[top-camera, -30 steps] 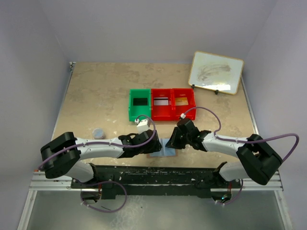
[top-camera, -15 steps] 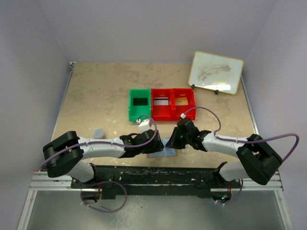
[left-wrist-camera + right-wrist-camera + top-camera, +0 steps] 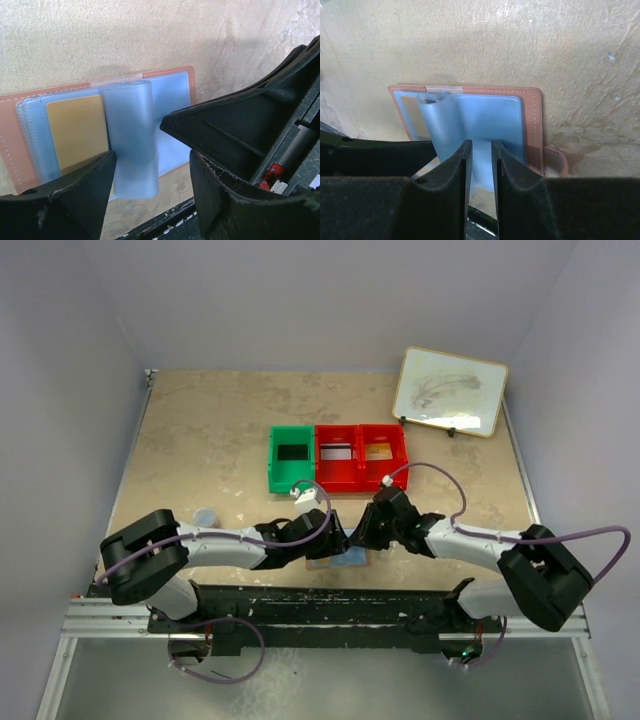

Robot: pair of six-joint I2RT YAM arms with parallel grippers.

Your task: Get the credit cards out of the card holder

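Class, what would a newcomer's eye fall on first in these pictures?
The left tool and right tool meet over the open card holder near the table's front edge, a gold credit card showing in one pocket and a pale blue sleeve curling up. Behind, a green bin and two red bins sit in a row.

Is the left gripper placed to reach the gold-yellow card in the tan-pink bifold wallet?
Probably yes: the left gripper hangs open over the tan-pink wallet, the gold-yellow card beside one finger. An upright pale blue sleeve between its fingers may interfere.
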